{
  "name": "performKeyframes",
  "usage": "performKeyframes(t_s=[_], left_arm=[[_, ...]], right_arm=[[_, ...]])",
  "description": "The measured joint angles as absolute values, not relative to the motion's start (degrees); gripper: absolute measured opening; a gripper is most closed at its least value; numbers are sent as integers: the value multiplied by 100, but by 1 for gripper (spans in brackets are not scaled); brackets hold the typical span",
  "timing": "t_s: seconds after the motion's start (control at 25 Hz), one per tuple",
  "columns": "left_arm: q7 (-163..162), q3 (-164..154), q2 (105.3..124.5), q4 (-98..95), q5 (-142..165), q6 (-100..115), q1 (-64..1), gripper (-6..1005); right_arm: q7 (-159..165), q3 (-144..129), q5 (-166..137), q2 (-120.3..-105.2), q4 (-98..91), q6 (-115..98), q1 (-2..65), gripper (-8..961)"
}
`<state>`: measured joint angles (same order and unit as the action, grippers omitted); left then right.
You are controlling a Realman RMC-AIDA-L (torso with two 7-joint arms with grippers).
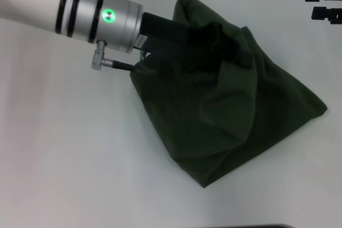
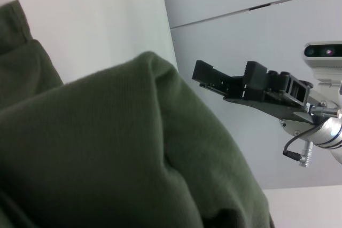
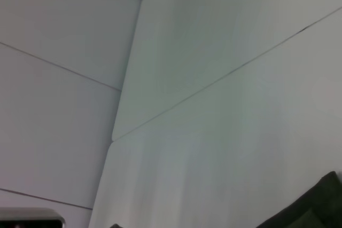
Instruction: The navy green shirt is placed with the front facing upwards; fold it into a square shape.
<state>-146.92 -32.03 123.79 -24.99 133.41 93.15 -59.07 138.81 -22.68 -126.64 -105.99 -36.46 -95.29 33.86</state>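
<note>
While the dark olive-green cotton shirt [image 1: 224, 105] lies bunched in a rough triangular heap on the white table [image 1: 64, 158], centre-right in the head view, the left arm reaches across from the far left and its black left gripper [image 1: 184, 30] sits at the far edge of the heap. The fingers are lost among the dark folds there, but they are pinching cloth. In the left wrist view the fabric rises in a raised fold directly before the camera, which suggests, as a judgement, that a layer is being lifted or carried.

The heap's long axis runs from the far left, at the gripper, toward the near right, ending in a pointed corner at the right. No lettering or collar is visible; the shirt is far from a square shape.

The black right gripper [image 1: 326, 2] hangs at the far right edge of the scene, well apart from the shirt and clear of the table surface. Its two fingers [image 2: 208, 73] stand spread, with a plain gap between them and nothing held.

The relation governing the coming move: the cloth lies to the near right of the left gripper, which is at the fabric, whereas the right gripper is distant. The left arm is therefore judged the working arm, and any drag or fold would run along that diagonal.
</note>
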Motion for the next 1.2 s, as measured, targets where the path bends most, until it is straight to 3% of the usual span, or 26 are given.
performKeyframes(t_s=[0.76, 0.96, 1.04, 1.2], left_arm=[[-14378, -3352, 12372, -1837, 12366, 8754, -5844, 269], [-14380, -3384, 12374, -1864, 12350, 8795, -5844, 486], [-14381, -3372, 12358, -1951, 12332, 8911, -5822, 726], [-14379, -3377, 12298, -2157, 12330, 9202, -5724, 863]], right_arm=[[13920, -2241, -12665, -10590, -3646, -9459, 3392, 732], [13922, -2241, -12665, -10590, -3642, -9447, 3393, 733], [13922, -2241, -12665, -10590, -3641, -9447, 3393, 733], [13922, -2267, -12672, -10588, -3638, -9446, 3393, 733]])
